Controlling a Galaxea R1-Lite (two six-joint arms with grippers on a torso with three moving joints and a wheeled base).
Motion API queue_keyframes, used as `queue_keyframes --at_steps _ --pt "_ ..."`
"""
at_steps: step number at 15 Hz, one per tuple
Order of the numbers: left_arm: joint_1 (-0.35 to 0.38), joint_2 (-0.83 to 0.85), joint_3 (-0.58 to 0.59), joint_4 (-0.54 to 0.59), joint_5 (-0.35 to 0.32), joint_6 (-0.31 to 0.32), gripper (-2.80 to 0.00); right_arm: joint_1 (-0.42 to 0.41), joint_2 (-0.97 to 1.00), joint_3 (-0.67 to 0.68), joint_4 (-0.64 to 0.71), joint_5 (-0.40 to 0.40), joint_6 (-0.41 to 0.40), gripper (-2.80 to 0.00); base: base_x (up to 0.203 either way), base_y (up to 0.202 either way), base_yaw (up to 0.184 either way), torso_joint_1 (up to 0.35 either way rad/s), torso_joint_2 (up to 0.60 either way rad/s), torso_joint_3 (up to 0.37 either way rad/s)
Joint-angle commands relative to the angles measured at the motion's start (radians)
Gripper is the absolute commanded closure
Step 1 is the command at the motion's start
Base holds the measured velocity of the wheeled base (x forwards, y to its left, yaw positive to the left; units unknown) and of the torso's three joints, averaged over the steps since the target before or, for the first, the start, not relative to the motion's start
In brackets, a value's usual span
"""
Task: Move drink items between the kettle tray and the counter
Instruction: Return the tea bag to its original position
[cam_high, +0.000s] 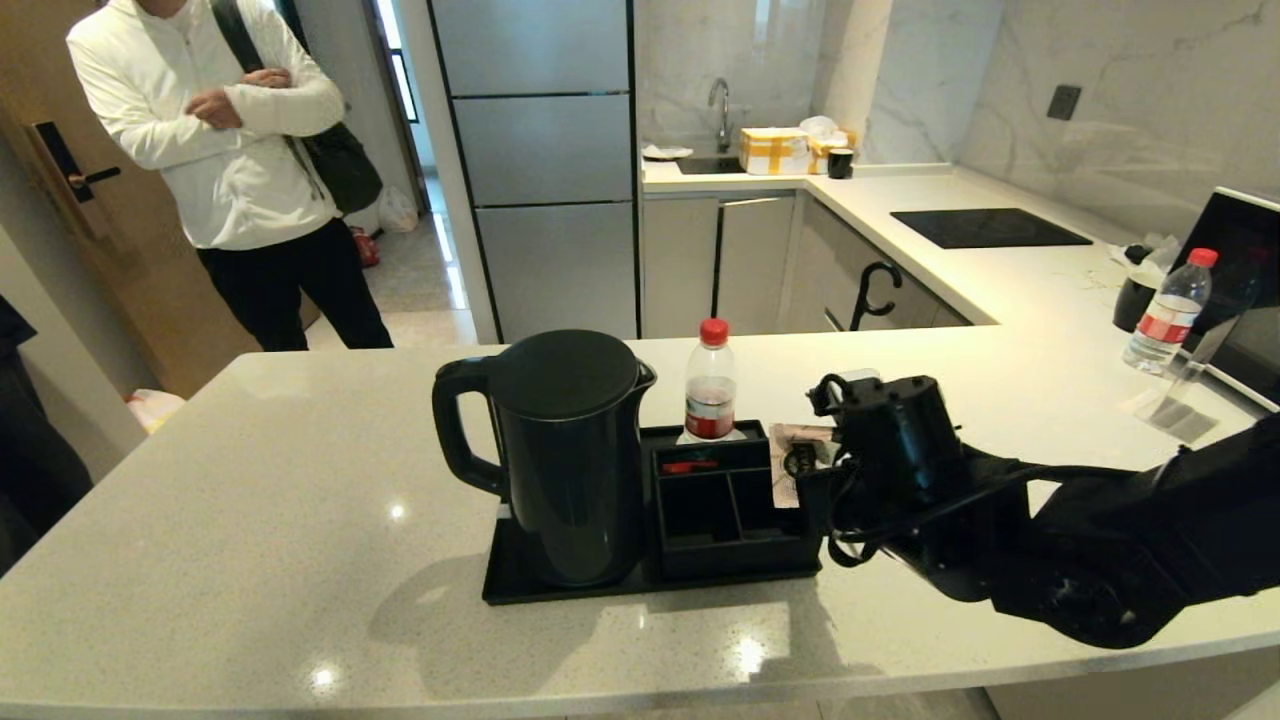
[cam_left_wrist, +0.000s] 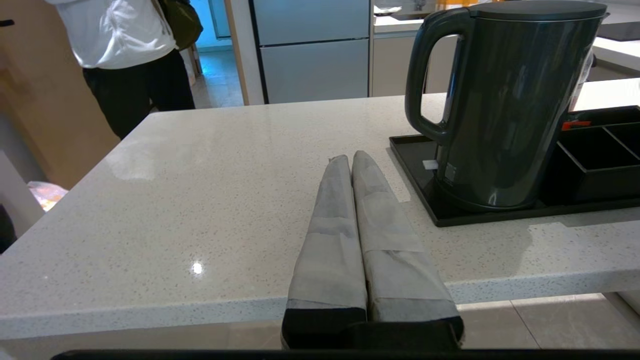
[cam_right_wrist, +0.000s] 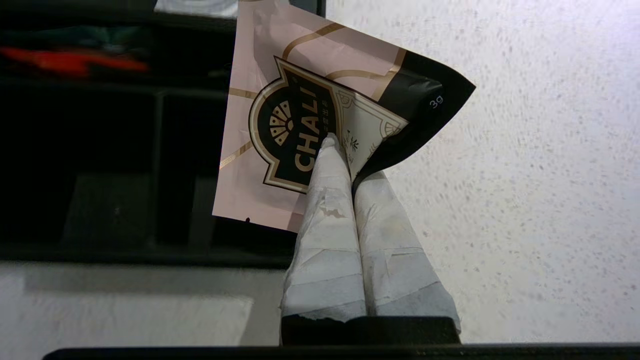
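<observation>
The matte-black kettle (cam_high: 570, 450) (cam_left_wrist: 505, 100) stands upright at the left end of the black kettle tray (cam_high: 510, 582) (cam_left_wrist: 415, 165). The compartmented organiser (cam_high: 730, 510) (cam_right_wrist: 100, 165) fills the tray's right end. My right gripper (cam_right_wrist: 345, 150) is shut on the beige sachet (cam_right_wrist: 280, 125) (cam_high: 790, 460), holding it above the organiser's right edge, partly over the counter (cam_high: 250, 500) (cam_right_wrist: 525, 175). In the head view the right arm's wrist (cam_high: 900, 450) hides its fingers. My left gripper (cam_left_wrist: 350, 157) is shut and empty, well above the counter's front edge left of the tray, and does not show in the head view.
A red-capped bottle (cam_high: 710, 390) stands just behind the organiser, another (cam_high: 1165, 310) at the far right beside a dark appliance. A red item (cam_high: 688, 466) lies in the organiser's back compartment. A black hob (cam_high: 985, 228) sits farther back. A person (cam_high: 230, 150) stands beyond the counter's left end.
</observation>
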Motion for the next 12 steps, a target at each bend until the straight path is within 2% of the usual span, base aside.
queue_keyframes --at_steps 1,5,8,12 --pt "0.001 0.000 0.040 -0.001 0.000 0.000 0.00 0.025 0.068 0.016 -0.089 -0.045 0.000 0.00 0.000 0.000 0.000 0.000 0.00 0.000" --pt "0.001 0.000 0.040 -0.001 0.000 0.000 0.00 0.077 0.113 0.016 -0.140 -0.163 -0.021 0.00 0.000 0.000 0.000 0.000 0.00 0.000" --pt "0.001 0.000 0.040 -0.001 0.000 0.000 0.00 0.090 0.126 0.016 -0.141 -0.196 -0.020 0.00 0.000 0.000 0.000 0.000 0.00 0.000" --pt "0.001 0.000 0.040 -0.001 0.000 0.000 0.00 0.091 0.145 0.003 -0.141 -0.199 -0.025 0.00 0.000 0.000 0.000 0.000 0.00 0.000"
